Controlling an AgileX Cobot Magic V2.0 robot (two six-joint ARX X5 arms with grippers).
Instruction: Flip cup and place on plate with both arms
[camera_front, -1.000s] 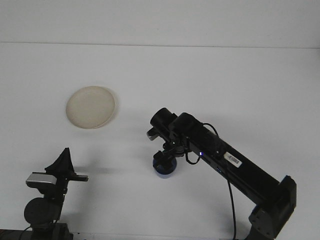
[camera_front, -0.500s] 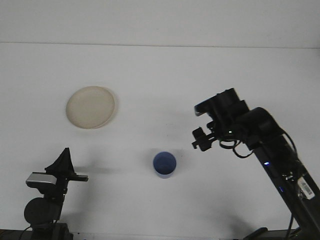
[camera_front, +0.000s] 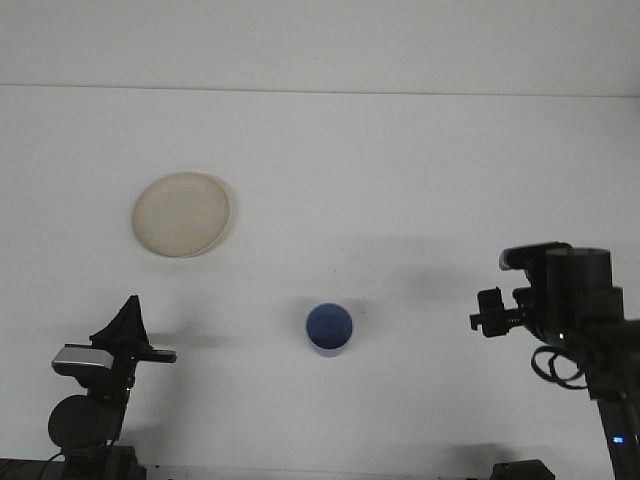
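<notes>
Front view: the blue cup (camera_front: 329, 329) is seen upright, mouth up, at lower centre of the white bench (camera_front: 400, 180), so the flip is judged done. The right hand (camera_front: 490, 312) is held well apart at right, empty; it is wide open. The left hand (camera_front: 130, 325), lower left, is closed. A carry to the plate (camera_front: 182, 214), upper left, is called for; nothing is seen between.

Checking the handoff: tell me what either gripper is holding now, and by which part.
Nothing is held. The blue cup stands alone, mouth up, on the table; the right gripper and left gripper are both clear of it.
</notes>
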